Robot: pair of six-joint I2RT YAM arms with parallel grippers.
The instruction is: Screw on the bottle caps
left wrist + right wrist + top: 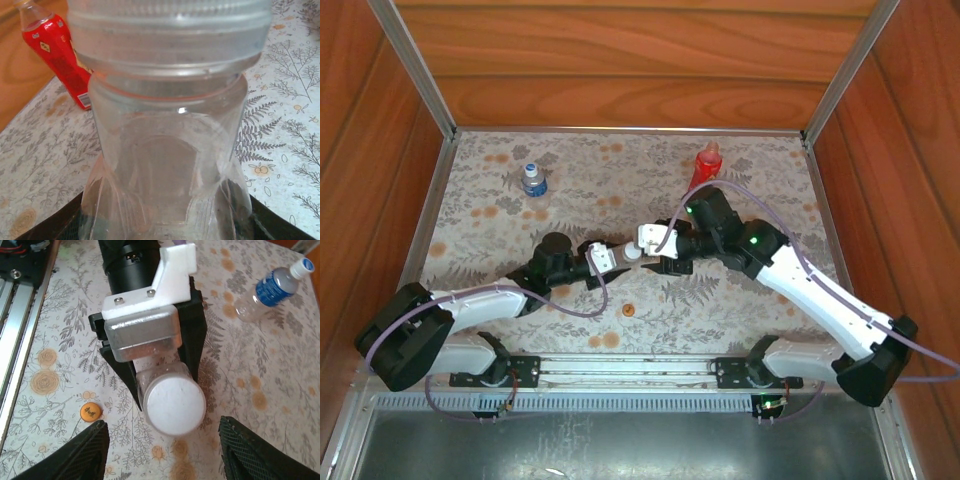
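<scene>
Tablecloth (760, 175), floral, between wooden walls (620, 70)

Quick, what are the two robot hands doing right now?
Left gripper: closed on the clear bottle with a white cap.
Right gripper: open, holding nothing.

We see a clear bottle (170, 165) of glossy, smooth plastic, its white cap (174, 402) matt plastic; the tablecloth (760, 180) looks matt printed cloth, the walls (620, 60) polished wood.
</scene>
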